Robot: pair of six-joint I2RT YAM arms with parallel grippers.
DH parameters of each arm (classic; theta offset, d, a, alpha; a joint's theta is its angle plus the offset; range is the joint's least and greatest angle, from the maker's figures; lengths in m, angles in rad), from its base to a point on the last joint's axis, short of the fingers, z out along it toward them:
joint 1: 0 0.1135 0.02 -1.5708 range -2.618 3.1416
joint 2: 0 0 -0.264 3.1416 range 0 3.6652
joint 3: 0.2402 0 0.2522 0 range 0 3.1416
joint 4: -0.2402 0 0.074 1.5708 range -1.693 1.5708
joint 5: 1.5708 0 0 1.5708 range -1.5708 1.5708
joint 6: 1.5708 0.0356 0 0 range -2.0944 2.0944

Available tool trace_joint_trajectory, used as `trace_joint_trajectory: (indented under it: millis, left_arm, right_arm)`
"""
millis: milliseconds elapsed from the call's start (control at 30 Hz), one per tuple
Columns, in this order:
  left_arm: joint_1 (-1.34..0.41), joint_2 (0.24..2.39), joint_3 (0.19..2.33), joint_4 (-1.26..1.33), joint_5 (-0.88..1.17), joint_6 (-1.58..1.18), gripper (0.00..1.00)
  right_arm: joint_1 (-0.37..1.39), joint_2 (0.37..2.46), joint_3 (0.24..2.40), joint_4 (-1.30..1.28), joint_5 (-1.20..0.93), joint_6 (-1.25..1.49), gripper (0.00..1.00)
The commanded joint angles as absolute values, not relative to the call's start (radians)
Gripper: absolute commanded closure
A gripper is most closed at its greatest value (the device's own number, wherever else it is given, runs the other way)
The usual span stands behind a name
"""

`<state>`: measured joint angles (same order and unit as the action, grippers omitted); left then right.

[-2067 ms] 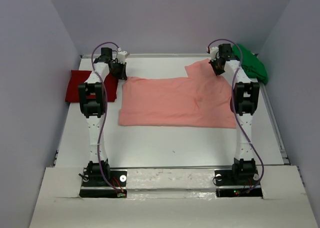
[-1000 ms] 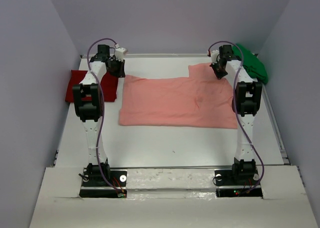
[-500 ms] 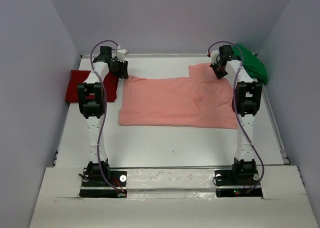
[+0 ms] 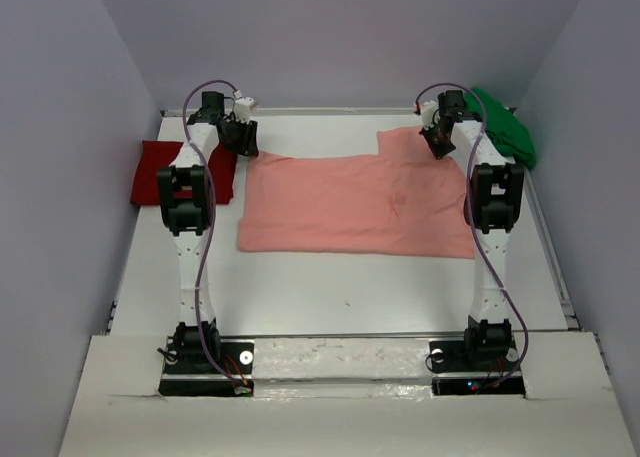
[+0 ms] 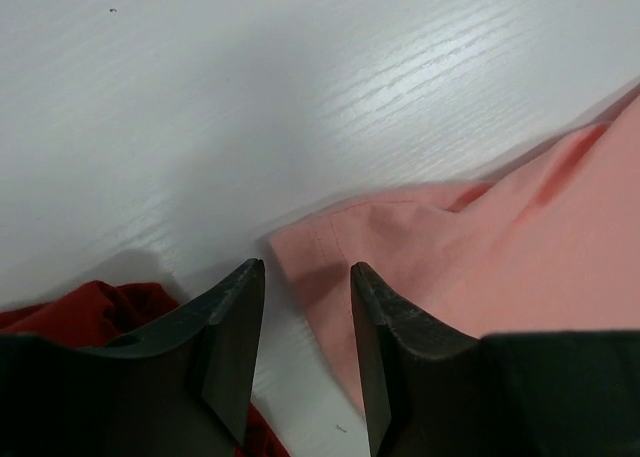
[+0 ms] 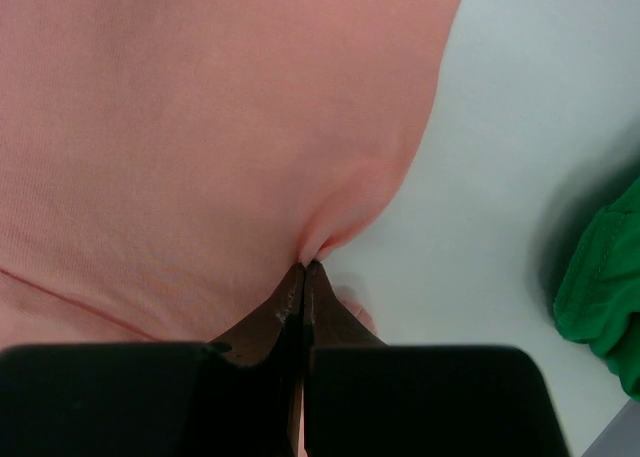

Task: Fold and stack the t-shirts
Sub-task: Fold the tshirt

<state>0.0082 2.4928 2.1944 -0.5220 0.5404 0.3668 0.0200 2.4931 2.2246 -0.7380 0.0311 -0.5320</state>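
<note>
Lying flat on the tabletop [image 4: 330, 287], the salmon-pink shirt [image 4: 355, 202] spans overhead from left end effector [image 4: 242, 143] to right end effector [image 4: 437, 144]. Left wrist: jaws parted, corner seemingly loose between. Right wrist: jaws pinch its edge.

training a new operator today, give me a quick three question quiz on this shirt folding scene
1. True or false: the right gripper is shut on the pink shirt.
2. The bunched shirt at the far right is: A green, B blue, C white.
3. Fill in: the jaws of the left gripper stand ___ at the pink shirt's corner.
Key: 1 true; 2 A, the green shirt; 3 open.
</note>
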Motion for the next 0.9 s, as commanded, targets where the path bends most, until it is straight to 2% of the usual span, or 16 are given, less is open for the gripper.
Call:
trace_joint_trajectory:
  millis: [0, 733, 833, 867]
  left_arm:
    - [-0.026, 2.507, 2.250, -0.551, 0.580, 0.351, 0.50]
    - [-0.054, 2.508, 2.224, -0.548, 0.471, 0.373, 0.51]
    - [-0.055, 2.499, 2.209, -0.535, 0.449, 0.373, 0.55]
    - [-0.057, 2.502, 2.209, -0.535, 0.451, 0.376, 0.64]
  right_arm:
    - [0.011, 2.473, 2.209, -0.747, 0.041, -0.546, 1.00]
    - [0.011, 2.471, 2.187, -0.746, 0.034, -0.555, 1.00]
    - [0.011, 2.473, 2.187, -0.746, 0.035, -0.555, 1.00]
    - [0.011, 2.473, 2.187, -0.744, 0.035, -0.554, 1.00]
